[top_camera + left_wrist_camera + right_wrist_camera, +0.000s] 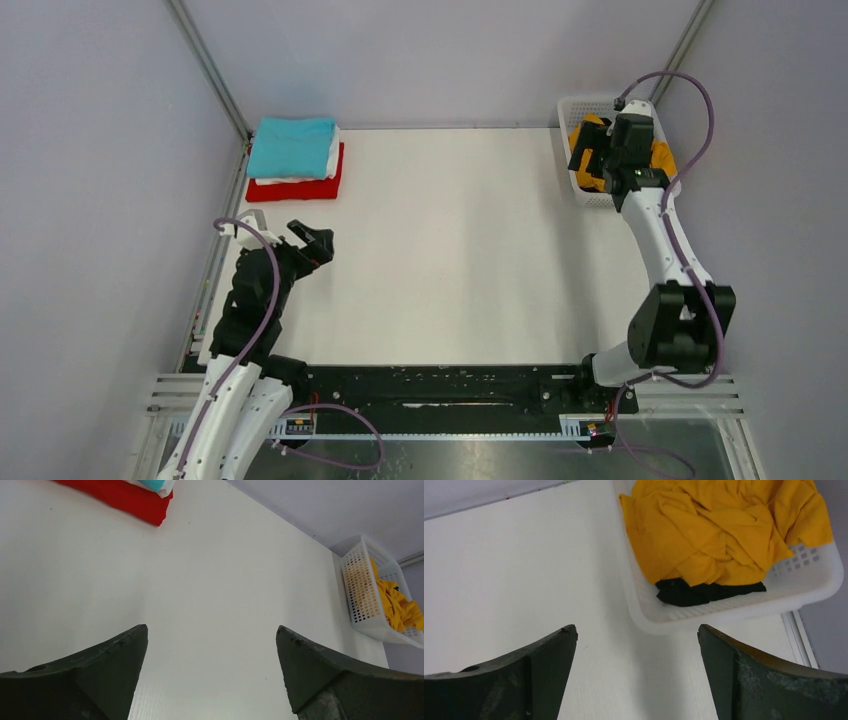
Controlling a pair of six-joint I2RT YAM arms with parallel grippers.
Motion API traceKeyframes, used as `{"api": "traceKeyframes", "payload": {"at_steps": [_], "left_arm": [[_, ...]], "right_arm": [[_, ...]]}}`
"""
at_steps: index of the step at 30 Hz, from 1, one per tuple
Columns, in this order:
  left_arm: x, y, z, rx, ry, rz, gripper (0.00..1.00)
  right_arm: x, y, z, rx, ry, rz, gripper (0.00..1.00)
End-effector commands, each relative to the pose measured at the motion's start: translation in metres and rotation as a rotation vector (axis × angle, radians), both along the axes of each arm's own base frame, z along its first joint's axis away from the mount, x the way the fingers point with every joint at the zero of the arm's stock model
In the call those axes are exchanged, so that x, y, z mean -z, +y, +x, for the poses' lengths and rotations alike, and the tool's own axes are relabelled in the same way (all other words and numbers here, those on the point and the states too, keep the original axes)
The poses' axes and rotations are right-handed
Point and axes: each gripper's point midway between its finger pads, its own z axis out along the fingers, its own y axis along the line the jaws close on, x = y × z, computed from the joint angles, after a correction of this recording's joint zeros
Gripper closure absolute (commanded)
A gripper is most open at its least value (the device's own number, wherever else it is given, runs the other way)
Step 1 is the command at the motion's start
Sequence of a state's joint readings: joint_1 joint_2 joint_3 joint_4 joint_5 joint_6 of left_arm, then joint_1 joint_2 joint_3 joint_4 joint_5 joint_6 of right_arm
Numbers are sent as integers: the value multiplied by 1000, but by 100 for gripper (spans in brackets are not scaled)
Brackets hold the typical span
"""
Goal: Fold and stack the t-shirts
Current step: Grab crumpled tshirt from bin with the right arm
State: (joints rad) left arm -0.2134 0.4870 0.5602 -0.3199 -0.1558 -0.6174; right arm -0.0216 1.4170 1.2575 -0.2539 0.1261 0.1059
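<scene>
Stacked at the far left corner of the bench: teal t-shirt folded on top, white t-shirt showing only as a thin edge beneath it, red t-shirt folded at the bottom and sticking out on the near side.

At the far right corner, white mesh basket resting on the bench. Inside it, orange-yellow t-shirt crumpled and unfolded, filling most of the space and lying against the rim on one side. Tucked under its near edge, black t-shirt, bunched up against the basket wall, mostly covered.

Left hand wide open, gripping nothing, held above bare bench on the left side, near the stack but apart from it, pointed across towards the basket.

Right hand wide open too, gripping nothing, poised over the near rim of the basket, above the cloth without touching it. From the overhead camera, partly hiding the basket's contents.
</scene>
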Motion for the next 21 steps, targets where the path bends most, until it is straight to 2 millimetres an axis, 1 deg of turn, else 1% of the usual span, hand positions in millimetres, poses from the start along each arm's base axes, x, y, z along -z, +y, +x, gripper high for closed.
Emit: {"api": "traceKeyframes", "payload": {"at_steps": [1,3,6,8,10,12,16,18,21], "left_arm": [[-3,4,9,-23,-24,21,1],[-1,4,11,-23,-14,23,1],[2,4,13,-29,10,29,1],[4,4,15,-34,24,31,1],[5,4,17,-35,29,32,1],[6,4,18,-37,37,34,1],[3,5,20,-44,39,37,1],[3,6,20,-45,40,37,1],[4,8,19,-55,42,40,1]], "right_arm": [[-1,-26,44,9,16,-28,1],[7,-41,64,58,39,-24,0],[27,-66,89,125,78,-53,1],[42,-76,102,142,113,-35,0],[58,-82,116,159,140,28,0],[72,-83,127,165,162,98,0],[95,-73,147,127,187,178,1],[107,-70,152,121,206,209,1],[126,-72,156,151,253,226,1]]}}
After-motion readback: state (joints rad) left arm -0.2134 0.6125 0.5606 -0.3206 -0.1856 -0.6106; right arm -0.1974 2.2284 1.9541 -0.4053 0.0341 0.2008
